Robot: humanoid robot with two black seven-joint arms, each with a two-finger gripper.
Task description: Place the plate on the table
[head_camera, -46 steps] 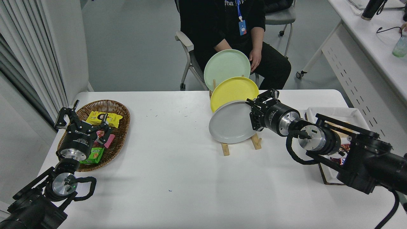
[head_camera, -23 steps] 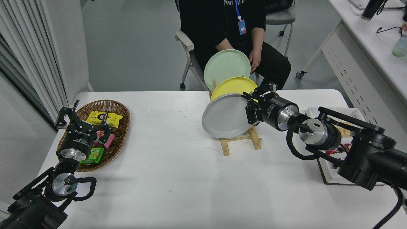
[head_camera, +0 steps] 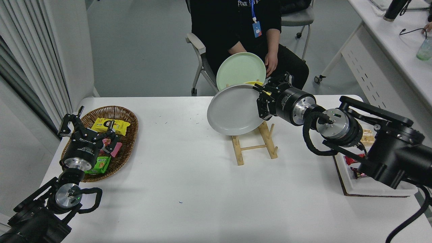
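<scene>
The light-grey plate (head_camera: 231,109) is held up in the air above the wooden plate rack (head_camera: 253,148), tilted, face toward me. My right gripper (head_camera: 261,101) is shut on the plate's right rim. The plate covers most of the yellow plate (head_camera: 252,83) behind it. The mint-green plate (head_camera: 240,68) stands at the rack's far end. The white table (head_camera: 189,182) lies below. My left gripper (head_camera: 88,125) is parked at the lower left, open, over the basket.
A wicker basket (head_camera: 126,116) with snack packets sits at the left. A white tray (head_camera: 371,192) with packets sits at the right, partly under my right arm. A person sits at the table's far side, one hand (head_camera: 270,63) near the green plate.
My right gripper has lifted the grey plate up and to the left, out of the rack's front slot. The rack's front pegs now show bare. The left arm has not moved.
</scene>
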